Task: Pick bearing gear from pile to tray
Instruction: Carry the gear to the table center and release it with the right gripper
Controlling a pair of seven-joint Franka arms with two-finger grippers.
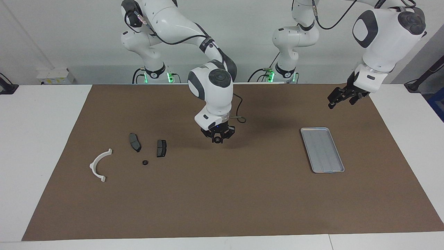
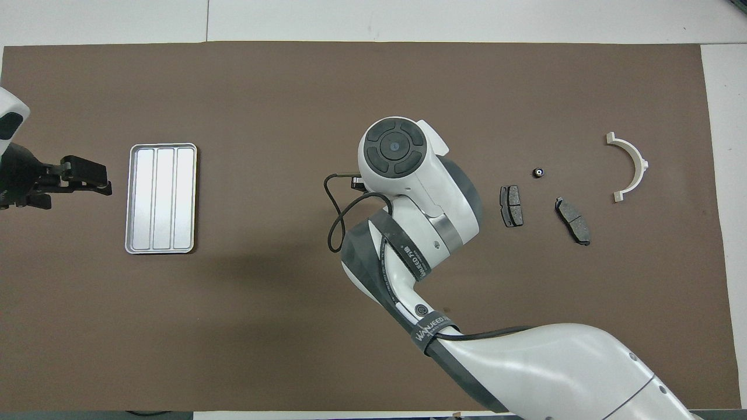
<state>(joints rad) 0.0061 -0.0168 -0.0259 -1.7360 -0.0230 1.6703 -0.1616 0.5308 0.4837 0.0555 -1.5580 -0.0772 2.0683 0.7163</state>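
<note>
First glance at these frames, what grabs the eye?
The right gripper hangs low over the bare middle of the brown mat, a small dark round part between its fingers. The empty tray lies toward the left arm's end, where the left gripper waits. The pile is scattered toward the right arm's end.

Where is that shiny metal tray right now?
The tray lies on the brown mat toward the left arm's end, with nothing in it.
</note>
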